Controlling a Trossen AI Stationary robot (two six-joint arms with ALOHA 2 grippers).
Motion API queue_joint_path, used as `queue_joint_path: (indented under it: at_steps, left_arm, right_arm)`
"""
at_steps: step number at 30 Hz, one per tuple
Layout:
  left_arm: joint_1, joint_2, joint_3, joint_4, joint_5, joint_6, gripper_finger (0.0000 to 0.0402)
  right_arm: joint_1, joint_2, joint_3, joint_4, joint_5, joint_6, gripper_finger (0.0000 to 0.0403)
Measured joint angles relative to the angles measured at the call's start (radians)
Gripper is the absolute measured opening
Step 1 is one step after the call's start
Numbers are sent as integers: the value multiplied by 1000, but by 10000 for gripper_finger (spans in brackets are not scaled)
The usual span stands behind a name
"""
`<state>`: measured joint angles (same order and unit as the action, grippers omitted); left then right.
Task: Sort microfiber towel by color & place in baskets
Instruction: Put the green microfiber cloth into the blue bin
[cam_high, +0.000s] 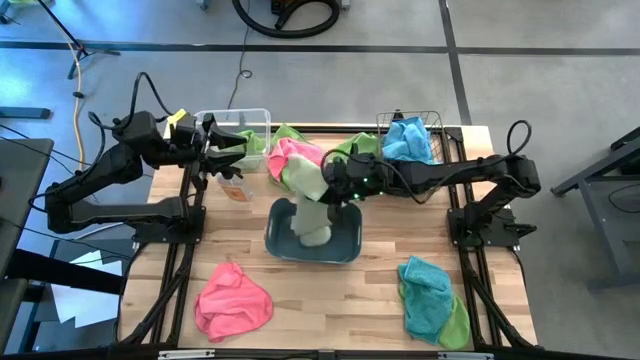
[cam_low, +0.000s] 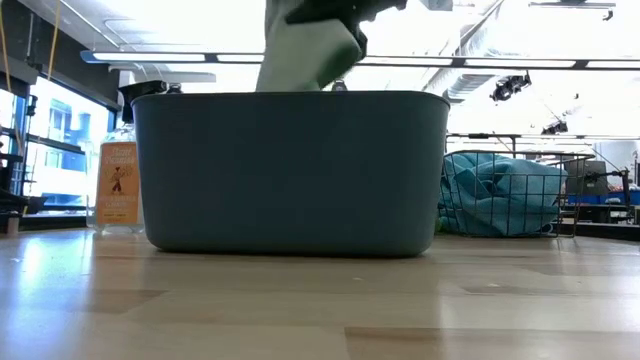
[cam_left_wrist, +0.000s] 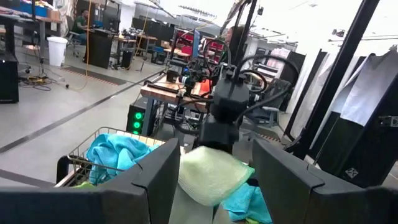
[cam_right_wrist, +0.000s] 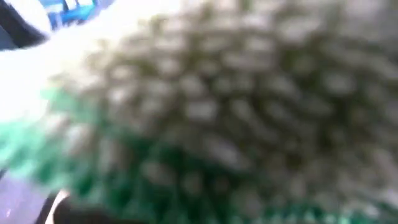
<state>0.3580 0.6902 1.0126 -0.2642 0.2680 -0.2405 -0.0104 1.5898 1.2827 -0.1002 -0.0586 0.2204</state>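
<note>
A light green towel (cam_high: 305, 195) hangs from my right gripper (cam_high: 338, 183) over the grey-blue tub (cam_high: 346, 246), and its lower end is down inside the tub. The low view shows the towel (cam_low: 305, 55) dropping behind the tub's rim (cam_low: 290, 95). My left gripper (cam_high: 236, 150) is open and hovers by the clear bin (cam_high: 256, 114), holding nothing. A pile of pink and green towels (cam_high: 292, 155) lies between the bin and the wire basket (cam_high: 428, 120), which holds a blue towel (cam_high: 407, 140). My right gripper is shut on the light green towel's upper end (cam_high: 322, 180), coming from the table's right side. The towel hangs below it, bunched in several folds, with its lower end (cam_high: 312, 236) inside the tub. The right wrist view shows only blurred towel pile (cam_right_wrist: 217, 112), so the fingers are hidden.
A pink towel (cam_high: 233, 300) lies near the table's near-left corner, and a heap of teal and green towels (cam_high: 430, 300) lies near the near-right corner. A spray bottle (cam_high: 232, 188) stands left of the tub, seen also in the low view (cam_low: 117, 185).
</note>
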Motion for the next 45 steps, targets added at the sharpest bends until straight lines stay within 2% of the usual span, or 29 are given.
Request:
queue_joint_path:
  at_steps: [6,11,14,20,28,34,37,45]
  left_arm:
    - [0,-3,0,-1,-4,8,190]
    - [0,-1,0,2,-11,-21,190]
    - [0,3,0,13,-11,-65,190]
    - [0,5,1,92,-11,-120,190]
    - [0,5,1,166,-11,-125,190]
    - [0,5,1,165,-13,-126,190]
    - [0,5,1,166,-14,-126,190]
    - [0,5,1,165,-20,-127,190]
  right_arm:
    - [35,33,0,-38,-147,-89,0]
    - [41,81,1,-57,-166,-168,0]
    - [34,126,66,-180,-181,-246,0]
    - [32,260,290,-593,-190,-577,0]
    - [28,438,491,-871,-182,-973,0]
    - [30,529,572,-906,-171,-1124,0]
    - [38,567,602,-906,-120,-1202,0]
    - [39,642,629,-931,-75,-1281,0]
